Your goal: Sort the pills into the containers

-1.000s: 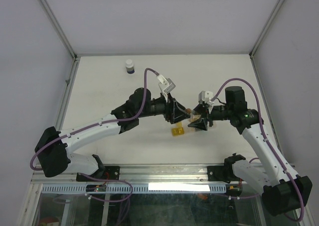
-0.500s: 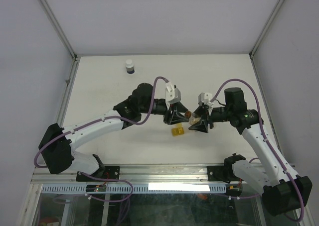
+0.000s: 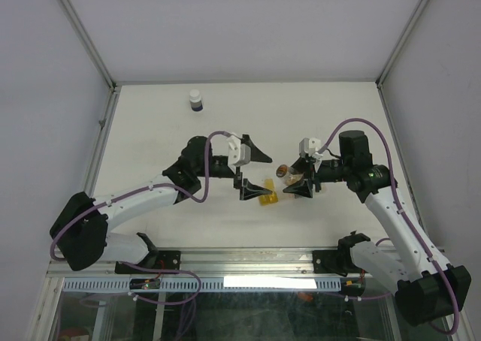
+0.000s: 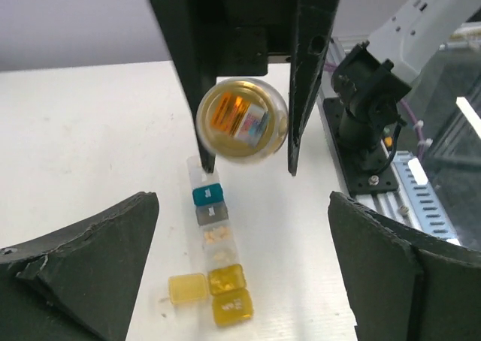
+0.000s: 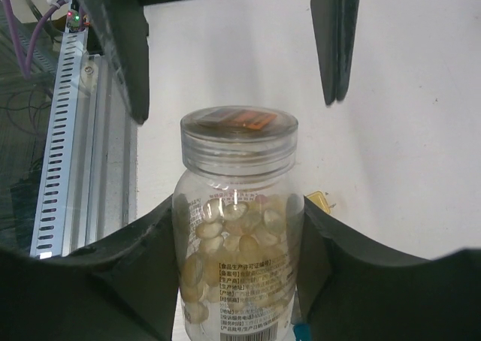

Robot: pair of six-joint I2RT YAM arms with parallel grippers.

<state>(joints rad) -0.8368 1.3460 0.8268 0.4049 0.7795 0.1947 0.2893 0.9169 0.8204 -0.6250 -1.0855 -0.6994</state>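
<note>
Jaws of the right tool (image 5: 239, 206) are clamped on a clear pill bottle (image 5: 237, 228), capped and part full of pale pills (image 5: 225, 243). Facing the bottle's cap, the left tool (image 4: 239, 206) stands wide apart, holding nothing. Near the bottle, lower down on the bench (image 4: 90, 131), the containers (image 4: 216, 236) lie in a row. A yellow piece beside them is perhaps a flipped lid.

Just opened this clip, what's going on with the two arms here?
The right end effector holds a clear pill bottle sideways above the table, its cap on. The left end effector is open, facing that cap without touching it. The row of small containers lies on the table beneath them. A white bottle stands at the far side.
</note>
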